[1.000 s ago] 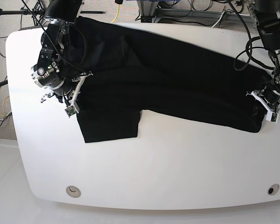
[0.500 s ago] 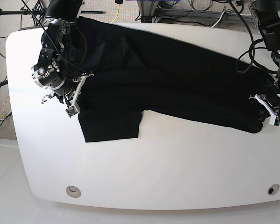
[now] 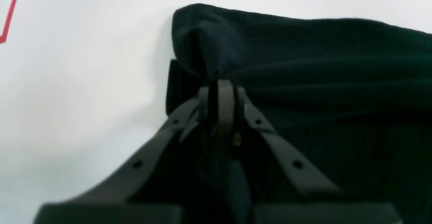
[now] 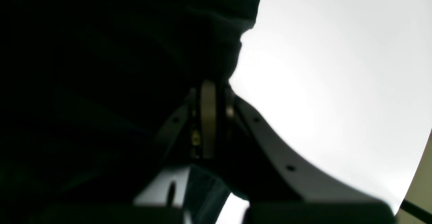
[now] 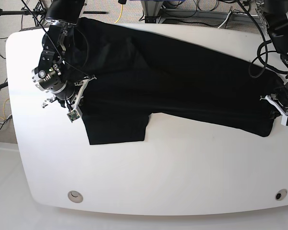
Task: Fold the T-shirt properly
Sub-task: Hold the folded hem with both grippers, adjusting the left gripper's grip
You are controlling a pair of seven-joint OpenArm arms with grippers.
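Early days: shirt lies stretched across the bench, one sleeve poking out. My left fingers and right fingers both pinch its ends. All folds remain.

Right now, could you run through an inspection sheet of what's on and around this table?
Surface: white table with rounded corners, a red mark at its right edge.
Job's things: black T-shirt spread across the table, one sleeve pointing toward the front.
Clutter: nothing seen.
Grippers: left gripper fingers shut on the T-shirt's edge; right gripper fingers shut on cloth at the other end.
Cables: black cable looping along the left arm.
Surroundings: cables on the floor behind the table.
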